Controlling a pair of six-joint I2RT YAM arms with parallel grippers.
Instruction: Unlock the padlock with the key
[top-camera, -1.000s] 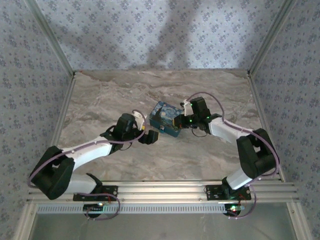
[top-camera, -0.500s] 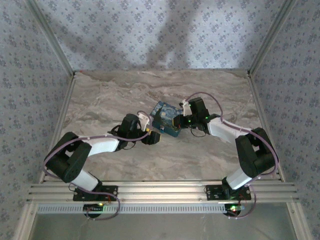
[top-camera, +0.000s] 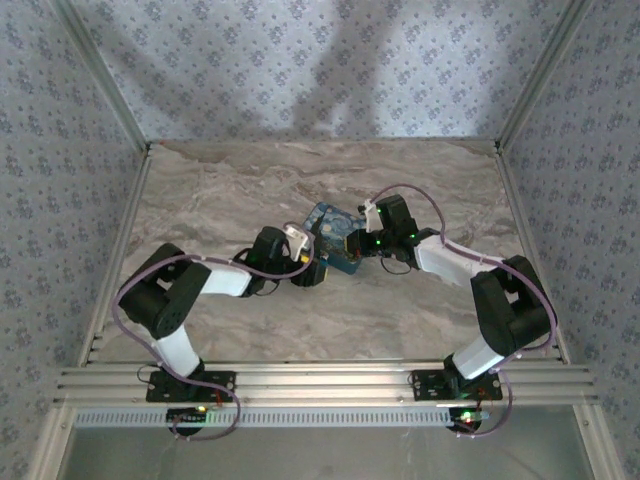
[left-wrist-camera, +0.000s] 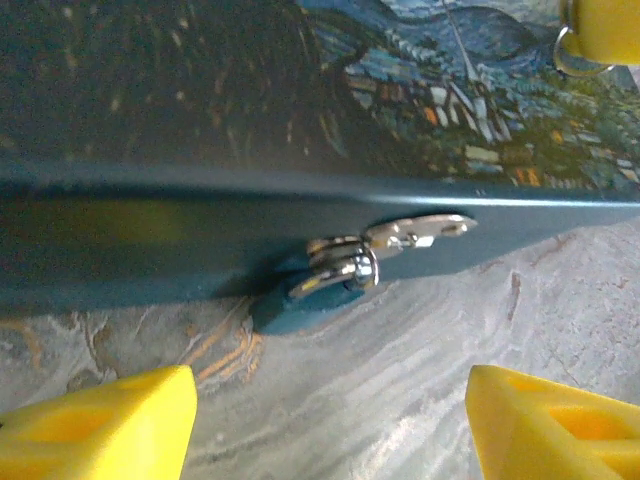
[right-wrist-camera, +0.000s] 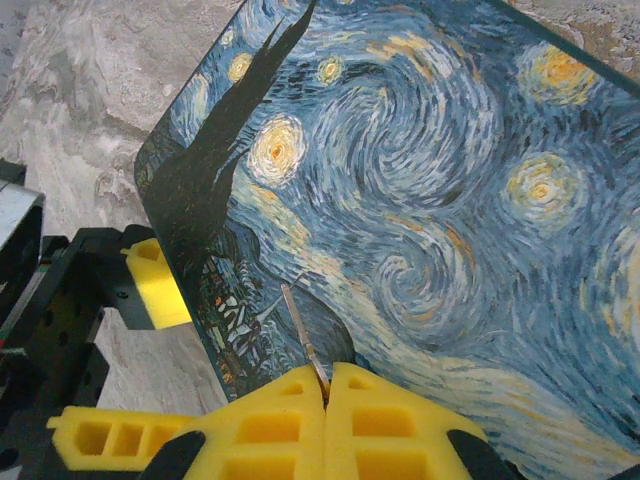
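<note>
The padlock (left-wrist-camera: 332, 283), tiny with a bluish body and chrome shackle, hangs from the silver hasp (left-wrist-camera: 420, 231) on the front wall of the starry-night box (left-wrist-camera: 200, 100), resting on the table. My left gripper (left-wrist-camera: 330, 430) stands open just short of it, yellow fingers (left-wrist-camera: 100, 425) wide on both sides and nothing between them. My right gripper (right-wrist-camera: 328, 385) hovers over the box lid (right-wrist-camera: 420, 180), shut on the key (right-wrist-camera: 303, 335), whose thin blade points left, about parallel to the box's front edge. From above, the left gripper (top-camera: 312, 272) and right gripper (top-camera: 352, 245) flank the box (top-camera: 330, 222).
The marble table (top-camera: 230, 190) is bounded by patterned walls at left, back and right. A left finger (right-wrist-camera: 155, 285) shows beyond the box's front edge in the right wrist view. The right gripper's yellow pad and key ring (left-wrist-camera: 598, 30) sit at the lid's corner.
My left arm has folded at the elbow and pushed its gripper rightward, closer to the box's front wall. The right gripper and box have barely shifted.
</note>
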